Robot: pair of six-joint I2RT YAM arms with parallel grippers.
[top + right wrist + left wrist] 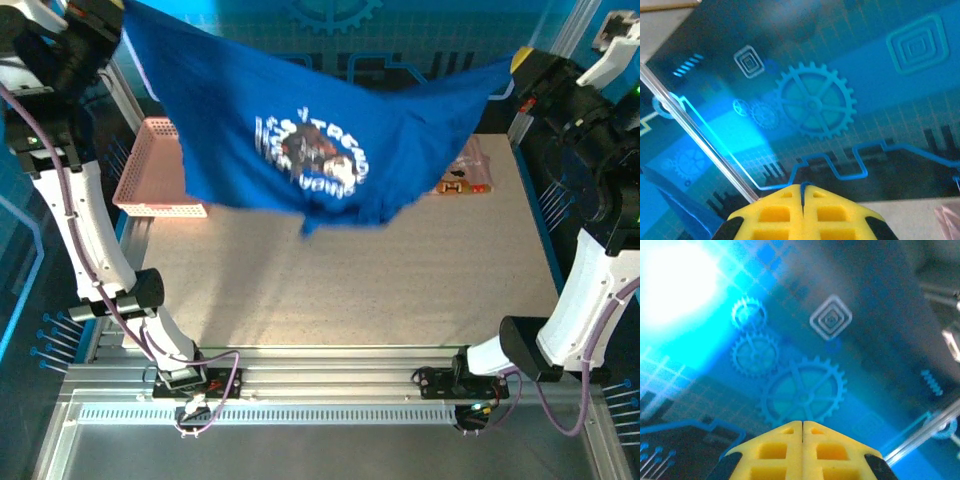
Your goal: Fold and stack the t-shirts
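The royal-blue t-shirt [300, 110] with a white-and-dark graphic hangs spread in the air above the table's far half. Its two upper corners run to my grippers. High at the far left, my left gripper [116, 20] is shut on one corner. In the left wrist view its yellow fingertips [802, 424] are pressed together. At the far right, my right gripper [520, 62] is shut on the other corner. A thin blue sliver shows between its tips [802, 188] in the right wrist view. The pale pink t-shirt [468, 172] lies on the table behind the blue one, mostly hidden.
A pink lattice basket [150, 170] stands at the table's far left edge, partly under the hanging shirt. The speckled tabletop [350, 290] stretches bare toward the arm bases. A blue printed wall with gear patterns [815, 100] backs the table.
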